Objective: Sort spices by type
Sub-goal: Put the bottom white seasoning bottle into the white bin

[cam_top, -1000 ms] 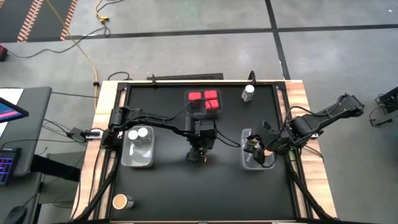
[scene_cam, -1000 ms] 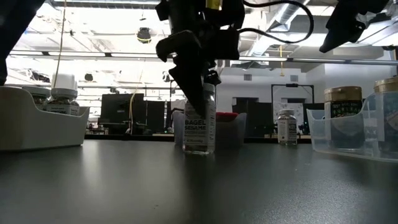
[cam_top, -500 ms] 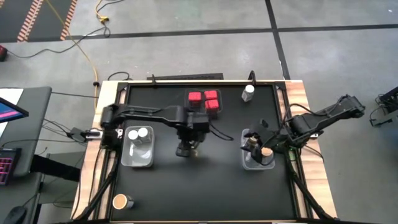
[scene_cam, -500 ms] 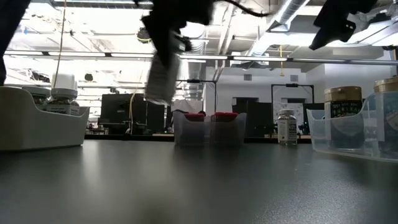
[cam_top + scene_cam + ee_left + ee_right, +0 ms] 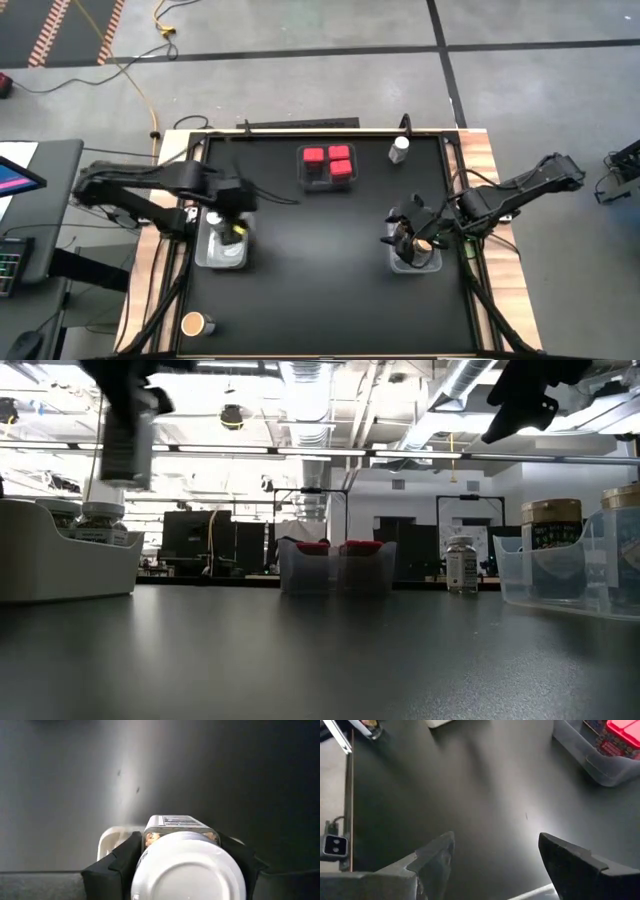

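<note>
White-capped jar [image 5: 187,865] is hanging in the left tool [image 5: 232,222], clamped tight, over the left bin [image 5: 205,256] with other white-capped jars [image 5: 101,510] inside. Risk: it's landing on a cap [image 5: 214,215] below and tipping when let go, since the bin is getting crowded. Right tool [image 5: 495,857] is idling mostly spread, empty, above the right bin [image 5: 400,262] of brown-lidded jars [image 5: 549,545].

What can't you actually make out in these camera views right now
- White-capped jar held by the left gripper: its label is hidden behind its own cap in the left wrist view and motion-blurred in the low view.
- Left bin: the arm covers its contents in the high view.
- Lone jar: label too small.
</note>
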Motion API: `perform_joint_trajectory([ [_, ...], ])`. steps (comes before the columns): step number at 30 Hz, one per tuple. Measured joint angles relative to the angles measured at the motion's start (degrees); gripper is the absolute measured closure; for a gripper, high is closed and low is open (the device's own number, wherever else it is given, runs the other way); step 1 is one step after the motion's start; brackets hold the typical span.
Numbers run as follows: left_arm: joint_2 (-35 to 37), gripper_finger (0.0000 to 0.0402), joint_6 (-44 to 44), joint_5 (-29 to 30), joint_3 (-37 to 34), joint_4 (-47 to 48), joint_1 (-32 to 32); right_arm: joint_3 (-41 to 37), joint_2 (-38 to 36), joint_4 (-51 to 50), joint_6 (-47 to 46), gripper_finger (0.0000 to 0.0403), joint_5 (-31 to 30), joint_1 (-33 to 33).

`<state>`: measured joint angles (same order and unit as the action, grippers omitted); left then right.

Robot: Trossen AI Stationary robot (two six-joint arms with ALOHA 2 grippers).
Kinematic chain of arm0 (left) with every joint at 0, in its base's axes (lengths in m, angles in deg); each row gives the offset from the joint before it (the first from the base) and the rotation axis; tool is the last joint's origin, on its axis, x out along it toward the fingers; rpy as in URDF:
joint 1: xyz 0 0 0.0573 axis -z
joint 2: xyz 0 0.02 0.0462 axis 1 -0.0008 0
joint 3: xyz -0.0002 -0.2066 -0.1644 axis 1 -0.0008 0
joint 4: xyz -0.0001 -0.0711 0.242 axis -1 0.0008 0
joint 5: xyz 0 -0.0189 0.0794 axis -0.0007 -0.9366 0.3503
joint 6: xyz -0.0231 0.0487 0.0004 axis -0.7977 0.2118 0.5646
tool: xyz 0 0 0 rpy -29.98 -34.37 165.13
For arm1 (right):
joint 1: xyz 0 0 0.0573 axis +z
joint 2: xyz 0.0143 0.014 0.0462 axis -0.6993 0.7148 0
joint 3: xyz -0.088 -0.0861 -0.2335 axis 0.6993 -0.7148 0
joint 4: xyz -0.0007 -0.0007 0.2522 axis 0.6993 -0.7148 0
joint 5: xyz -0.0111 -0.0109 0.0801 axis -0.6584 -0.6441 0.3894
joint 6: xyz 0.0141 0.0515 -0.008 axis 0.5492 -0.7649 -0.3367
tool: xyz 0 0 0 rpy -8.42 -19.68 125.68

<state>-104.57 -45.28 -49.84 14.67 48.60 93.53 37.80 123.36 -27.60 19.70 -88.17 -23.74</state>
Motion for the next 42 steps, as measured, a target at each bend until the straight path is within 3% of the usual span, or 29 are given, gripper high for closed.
perform_joint_trajectory([
  [8,8.68,0.0207,-4.46,-0.97,-12.56,0.89,2.84,0.0,0.98,3.21,-1.09,0.0088,-0.01,-1.29],
  [22,14.16,0.0207,-10.32,-1.49,-25.75,-5.72,7.72,0.0,1.98,6.33,-1.16,0.0088,0.02,-2.86],
  [29,14.13,0.0203,-10.76,1.64,-29.37,-5.72,8.74,0.0,1.98,6.32,-1.26,0.0088,0.02,-3.62],
  [42,15.06,0.0205,-12.03,1.74,-30.64,-10.33,10.26,0.0,1.96,6.36,-1.6,0.0088,0.02,-3.93],
])
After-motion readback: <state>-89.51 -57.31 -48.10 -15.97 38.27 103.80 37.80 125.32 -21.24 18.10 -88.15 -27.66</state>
